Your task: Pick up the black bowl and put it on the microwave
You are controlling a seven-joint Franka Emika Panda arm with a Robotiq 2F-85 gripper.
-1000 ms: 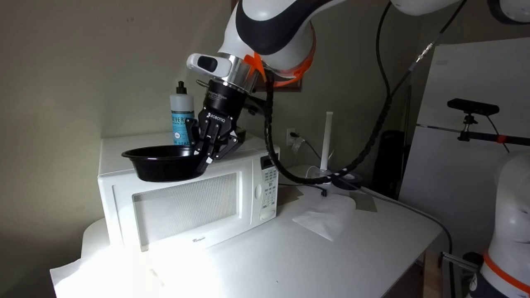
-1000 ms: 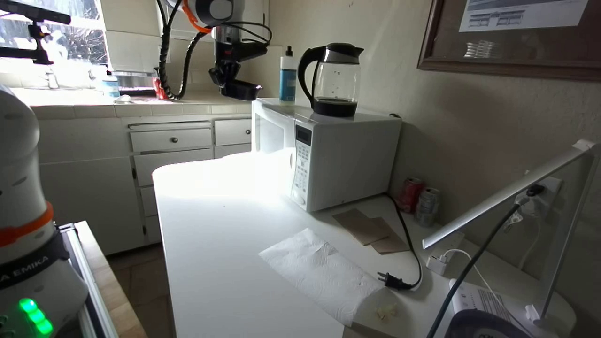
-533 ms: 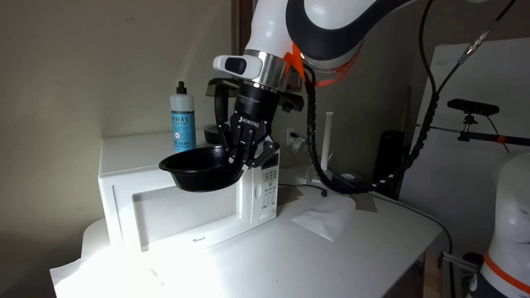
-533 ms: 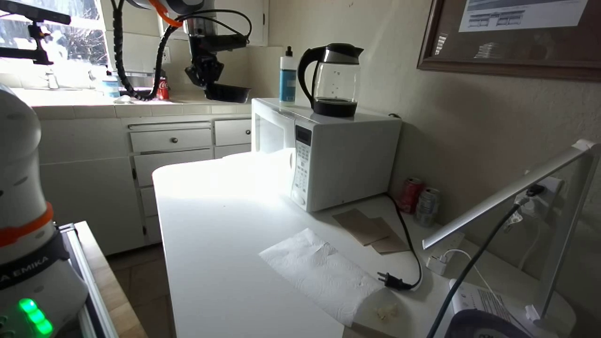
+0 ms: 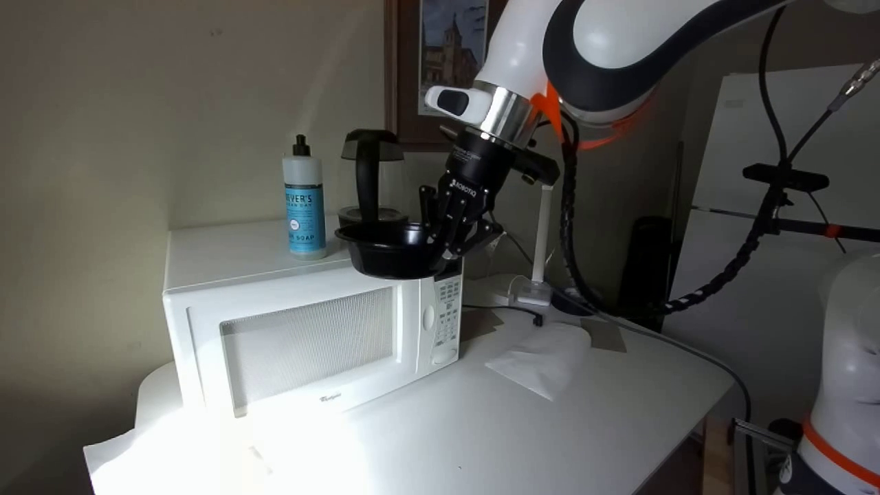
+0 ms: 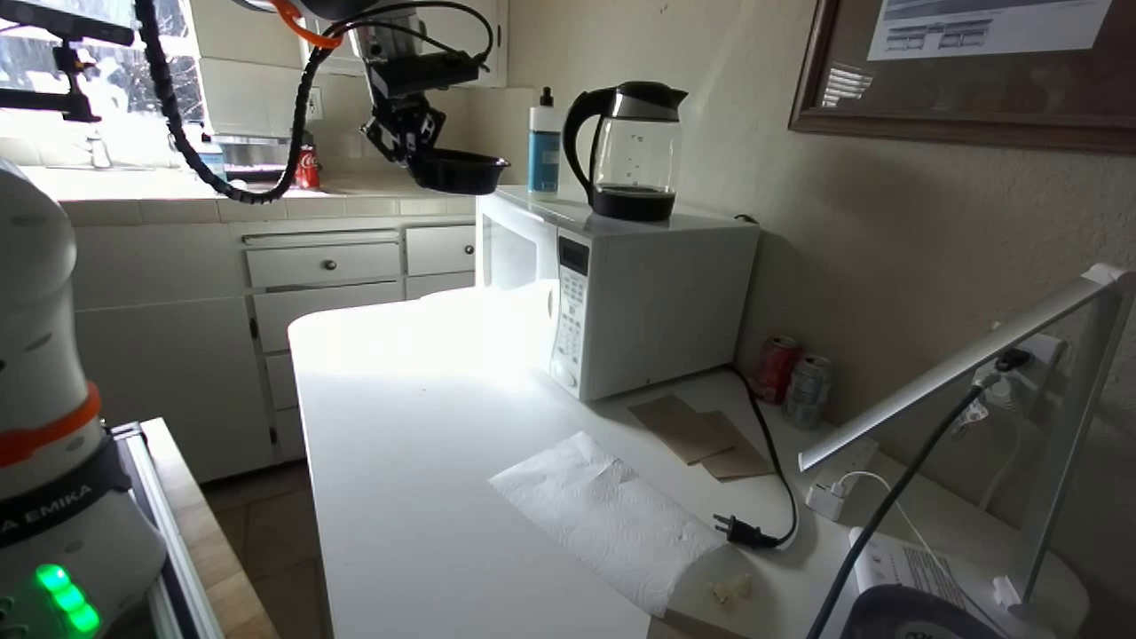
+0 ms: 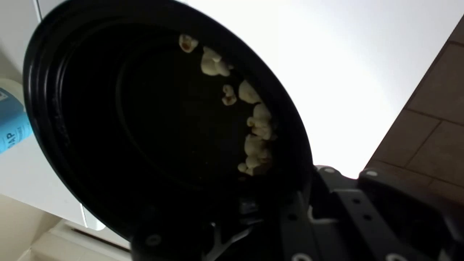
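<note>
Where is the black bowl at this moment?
In an exterior view, the black bowl is held by its rim in the fingers, right of the soap bottle and in front of the kettle.

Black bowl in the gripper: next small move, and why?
Probably raise the black bowl slightly without tipping it: in an exterior view it hides part of the top front edge of the microwave, leaving clearance unclear, and popcorn lies inside.

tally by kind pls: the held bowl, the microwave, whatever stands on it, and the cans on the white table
Bowl, in the tool: 1
Microwave: 1
Bottle: 1
Kettle: 1
Cans: 2
Total: 6
</note>
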